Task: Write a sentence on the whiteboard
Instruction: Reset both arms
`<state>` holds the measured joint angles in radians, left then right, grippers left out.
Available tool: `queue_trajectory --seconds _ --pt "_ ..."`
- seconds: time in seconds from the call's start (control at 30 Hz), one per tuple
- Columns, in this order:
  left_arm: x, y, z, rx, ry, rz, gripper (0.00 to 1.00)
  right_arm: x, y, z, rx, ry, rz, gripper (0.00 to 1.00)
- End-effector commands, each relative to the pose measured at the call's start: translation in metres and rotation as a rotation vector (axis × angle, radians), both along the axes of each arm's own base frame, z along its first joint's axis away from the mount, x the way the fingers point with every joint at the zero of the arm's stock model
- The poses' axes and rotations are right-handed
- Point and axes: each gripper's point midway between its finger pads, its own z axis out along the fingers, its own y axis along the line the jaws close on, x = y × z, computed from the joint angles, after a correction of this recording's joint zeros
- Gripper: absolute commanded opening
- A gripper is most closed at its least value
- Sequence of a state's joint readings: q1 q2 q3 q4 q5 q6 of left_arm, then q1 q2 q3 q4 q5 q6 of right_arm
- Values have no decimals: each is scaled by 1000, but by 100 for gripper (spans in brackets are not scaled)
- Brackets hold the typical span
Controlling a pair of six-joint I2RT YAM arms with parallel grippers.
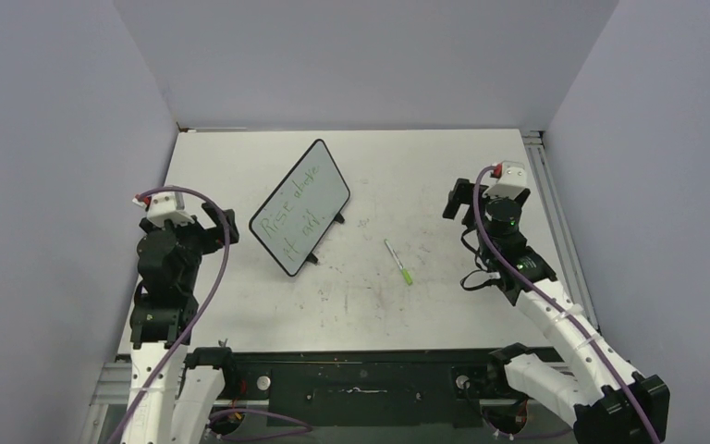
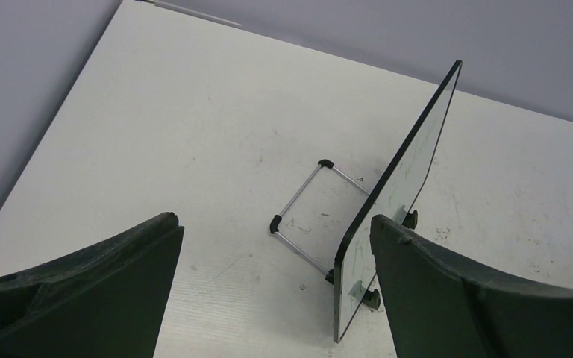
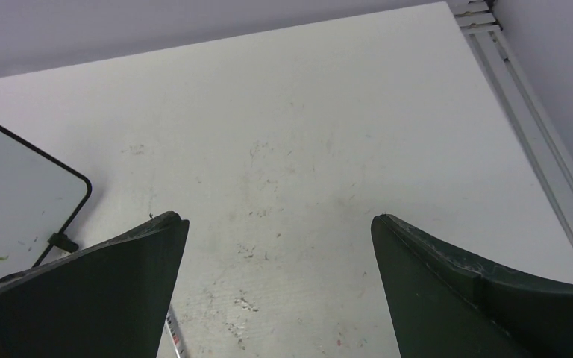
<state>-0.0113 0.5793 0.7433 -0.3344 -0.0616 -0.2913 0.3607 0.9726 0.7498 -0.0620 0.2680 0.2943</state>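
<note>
Left fingers (image 1: pixel 225 223) and right fingers (image 1: pixel 454 200) both hang above the surface (image 1: pixel 425 166) in the top view. They're too small there for me to judge the gap. Whiteboard (image 1: pixel 300 208) stands tilted back at centre-left, turned diagonally, nearer the left arm than the right and apart from both. Sentence (image 1: pixel 296 207) is on its face in thin green, two lines. First line reads approx "Rise above"; second is too small for me to be sure. Pen (image 1: pixel 397 261) w/ a green end lies flat on the surface between whiteboard and right arm, touching neither. Metal rail (image 1: pixel 555 213) runs along the right edge.

Left wrist view: left fingers spread wide, nothing between them, held off the surface. I see the whiteboard nearly edge-on just past the right-hand finger. It leans on a wire stand (image 2: pixel 304 215) on its back side, w/ black feet (image 2: pixel 410 218) on the front side. Faint green marks show on its face; can't read them from here.

Right wrist view: right fingers spread wide too, empty, above the scuffed surface. One rounded corner of the whiteboard shows at the left edge, w/ a foot by the frame & a bit of green at far left. Pen end peeks out at the bottom beside the left-hand finger. Rail sits at upper right.
</note>
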Motion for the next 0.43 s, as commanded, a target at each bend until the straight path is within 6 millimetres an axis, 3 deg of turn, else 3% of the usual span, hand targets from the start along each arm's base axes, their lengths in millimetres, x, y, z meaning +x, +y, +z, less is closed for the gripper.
queue_trajectory --seconds 0.0,0.4 --pt "-2 7 26 9 -77 36 96 -2 -17 25 -22 -113 -72 100" --pt "-5 8 25 29 -74 32 96 -6 -16 39 1 -137 -67 100"
